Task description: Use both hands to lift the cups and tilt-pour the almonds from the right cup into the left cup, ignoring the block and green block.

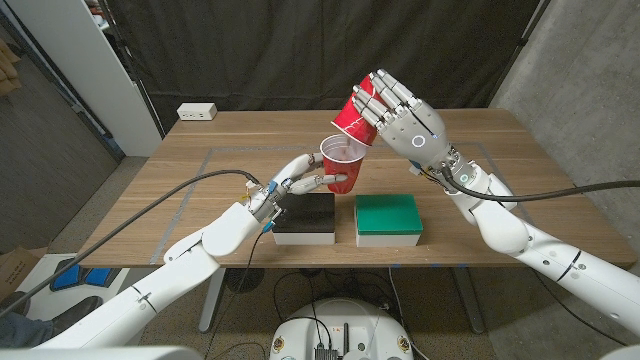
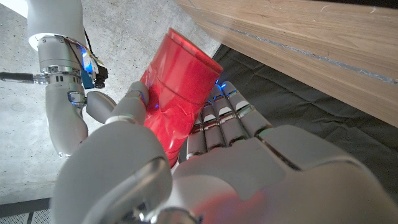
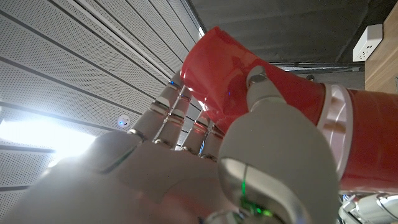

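— Any writing you can read here?
— None. The tipped red cup (image 1: 356,117) bears pale raised marks on its side, too small to make out.
— And the white box (image 1: 197,111) at the table's eleven o'clock?
— No legible label.

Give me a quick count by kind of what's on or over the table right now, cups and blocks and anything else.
Red cups: 2, left cup held upright, right cup tipped over it
Blocks: 2, black block, green block
White box at the far edge: 1
Total: 5
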`<state>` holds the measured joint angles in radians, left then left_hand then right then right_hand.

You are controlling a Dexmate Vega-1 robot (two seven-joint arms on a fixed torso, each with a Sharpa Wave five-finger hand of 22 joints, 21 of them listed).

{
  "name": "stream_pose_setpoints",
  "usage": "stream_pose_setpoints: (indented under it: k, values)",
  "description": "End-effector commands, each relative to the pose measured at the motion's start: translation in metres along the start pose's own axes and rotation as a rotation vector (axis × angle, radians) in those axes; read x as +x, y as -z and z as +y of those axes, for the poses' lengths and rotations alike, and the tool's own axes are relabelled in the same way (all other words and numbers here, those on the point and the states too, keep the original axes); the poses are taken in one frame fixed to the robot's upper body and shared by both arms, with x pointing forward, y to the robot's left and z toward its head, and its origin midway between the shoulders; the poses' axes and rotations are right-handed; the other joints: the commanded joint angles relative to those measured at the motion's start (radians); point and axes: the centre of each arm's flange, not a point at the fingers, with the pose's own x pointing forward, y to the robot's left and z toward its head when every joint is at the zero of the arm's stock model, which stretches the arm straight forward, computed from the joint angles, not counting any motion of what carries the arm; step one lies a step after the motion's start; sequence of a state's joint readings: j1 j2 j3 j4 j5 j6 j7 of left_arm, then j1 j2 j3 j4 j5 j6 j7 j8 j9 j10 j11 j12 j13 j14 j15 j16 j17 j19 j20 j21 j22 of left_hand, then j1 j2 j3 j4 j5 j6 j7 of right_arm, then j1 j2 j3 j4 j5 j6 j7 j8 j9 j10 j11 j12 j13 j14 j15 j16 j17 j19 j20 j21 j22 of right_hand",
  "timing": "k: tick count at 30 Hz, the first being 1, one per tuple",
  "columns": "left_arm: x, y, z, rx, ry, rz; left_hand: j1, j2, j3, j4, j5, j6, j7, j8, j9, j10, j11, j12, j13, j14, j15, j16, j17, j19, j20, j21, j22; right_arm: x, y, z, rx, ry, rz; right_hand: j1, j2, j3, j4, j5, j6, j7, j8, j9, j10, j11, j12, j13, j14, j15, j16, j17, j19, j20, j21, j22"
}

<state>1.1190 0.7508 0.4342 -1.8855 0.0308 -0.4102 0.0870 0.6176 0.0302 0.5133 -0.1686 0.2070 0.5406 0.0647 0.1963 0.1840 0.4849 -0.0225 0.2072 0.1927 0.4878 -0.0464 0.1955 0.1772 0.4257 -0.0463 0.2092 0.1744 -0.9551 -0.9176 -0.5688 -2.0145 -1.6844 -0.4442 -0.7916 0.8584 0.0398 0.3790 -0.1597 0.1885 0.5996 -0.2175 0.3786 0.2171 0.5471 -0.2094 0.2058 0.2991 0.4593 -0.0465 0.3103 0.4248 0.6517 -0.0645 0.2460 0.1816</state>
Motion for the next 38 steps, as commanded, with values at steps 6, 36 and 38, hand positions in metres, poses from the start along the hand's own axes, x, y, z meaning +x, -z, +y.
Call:
stream_pose_setpoints:
  k: [6,36,38]
  values:
    - [-0.006,0.000,0.003,-0.003,-0.005,0.003,-0.001,0.007,0.009,0.001,0.006,0.013,0.001,-0.001,0.003,0.011,0.000,-0.002,0.002,0.012,-0.046,-0.004,0.000,0.011,-0.014,-0.002,0.005,-0.001,0.001,-0.002,-0.020,0.056,0.029,0.007,0.001,0.014,0.000,0.001,0.001,0.000,0.010,0.005,-0.008,-0.004,-0.002,0.006,-0.009,-0.153,-0.002,0.009,-0.007,-0.048,-0.007,0.000]
    - [0.010,0.000,-0.003,-0.024,0.014,-0.028,-0.002,0.006,0.010,0.000,0.006,0.015,0.001,-0.002,0.003,0.013,0.000,-0.002,0.002,0.014,-0.046,-0.005,0.000,0.013,-0.013,-0.002,0.005,0.010,0.007,-0.014,-0.010,0.173,0.061,0.009,0.017,0.032,0.003,0.000,0.027,-0.001,0.029,0.007,0.015,-0.005,0.010,0.017,0.002,-0.154,-0.001,0.020,-0.005,-0.049,-0.011,0.000]
    - [0.009,-0.001,-0.003,-0.020,0.013,-0.027,-0.002,0.006,0.009,0.000,0.006,0.015,0.000,-0.002,0.003,0.013,0.000,-0.002,0.002,0.014,-0.047,-0.004,0.001,0.013,-0.013,-0.002,0.005,0.009,0.006,-0.012,-0.008,0.174,0.063,0.009,0.018,0.032,0.003,0.000,0.028,-0.001,0.030,0.007,0.015,-0.005,0.010,0.017,0.002,-0.154,-0.001,0.020,-0.005,-0.049,-0.011,0.000]
